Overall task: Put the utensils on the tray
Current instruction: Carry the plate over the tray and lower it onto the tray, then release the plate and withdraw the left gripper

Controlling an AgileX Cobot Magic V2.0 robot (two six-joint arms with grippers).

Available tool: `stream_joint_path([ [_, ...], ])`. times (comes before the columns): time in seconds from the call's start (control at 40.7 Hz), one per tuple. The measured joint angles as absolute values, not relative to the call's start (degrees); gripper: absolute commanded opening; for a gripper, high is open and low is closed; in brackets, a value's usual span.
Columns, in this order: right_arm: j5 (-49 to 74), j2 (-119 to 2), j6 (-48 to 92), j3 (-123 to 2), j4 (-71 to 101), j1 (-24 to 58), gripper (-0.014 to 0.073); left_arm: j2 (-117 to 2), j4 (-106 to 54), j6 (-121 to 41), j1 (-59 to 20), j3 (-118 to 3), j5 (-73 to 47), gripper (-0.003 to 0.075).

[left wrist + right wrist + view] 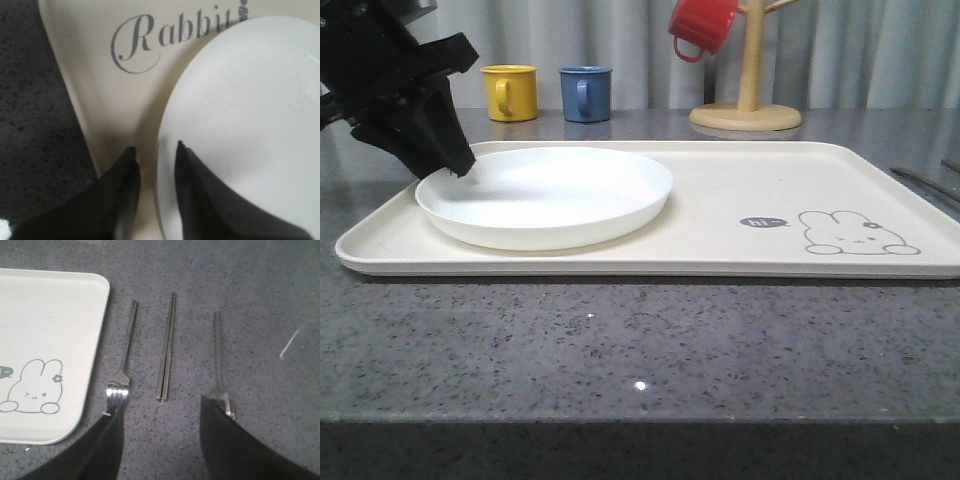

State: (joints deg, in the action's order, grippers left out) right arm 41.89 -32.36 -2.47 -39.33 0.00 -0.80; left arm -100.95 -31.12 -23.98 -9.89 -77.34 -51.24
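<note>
Straddling the far-left rim of the white plate, the left claw has one finger inside the rim and one outside, slightly parted around it. That plate rests on the cream tray, which sits on the grey speckled table. Beyond this claw, "Rabbit" lettering marks the tray. The right claw hangs spread wide over the table beside the tray: the fork lies by one finger, the spoon by the other, the chopsticks between them.
</note>
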Motion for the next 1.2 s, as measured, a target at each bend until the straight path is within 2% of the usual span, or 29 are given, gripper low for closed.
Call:
stream_joint_path([
  [0.074, 41.9, -32.4, -2.5, -39.3, 0.0, -0.8, 0.0377, -101.0, -31.4, -24.0, -9.9, -77.4, -51.5, 0.0423],
  [0.246, 41.9, -32.4, -2.5, -39.3, 0.0, -0.8, 0.0377, -99.2, -31.2, -24.0, -10.0, -77.4, -52.1, 0.0421],
  [0.417, 41.9, -32.4, -2.5, -39.3, 0.0, -0.8, 0.0377, -92.6, -28.3, -24.0, -10.0, -77.4, -52.7, 0.0421],
  [0.589, 41.9, -32.4, -2.5, -39.3, 0.0, -0.8, 0.0377, -82.9, -23.6, -24.0, -11.6, -77.4, -55.6, 0.0421],
  [0.761, 41.9, -32.4, -2.5, -39.3, 0.0, -0.8, 0.0377, -72.2, -18.6, -24.0, -17.8, -74.3, -56.4, 0.0421],
  [0.958, 41.9, -32.4, -2.5, -39.3, 0.0, -0.8, 0.0377, -59.2, -11.3, -21.1, -24.1, -66.0, -56.1, 0.0421],
  [1.203, 41.9, -32.4, -2.5, -39.3, 0.0, -0.8, 0.0377, -43.8, -4.5, -14.3, -24.6, -56.0, -52.2, 0.0421],
])
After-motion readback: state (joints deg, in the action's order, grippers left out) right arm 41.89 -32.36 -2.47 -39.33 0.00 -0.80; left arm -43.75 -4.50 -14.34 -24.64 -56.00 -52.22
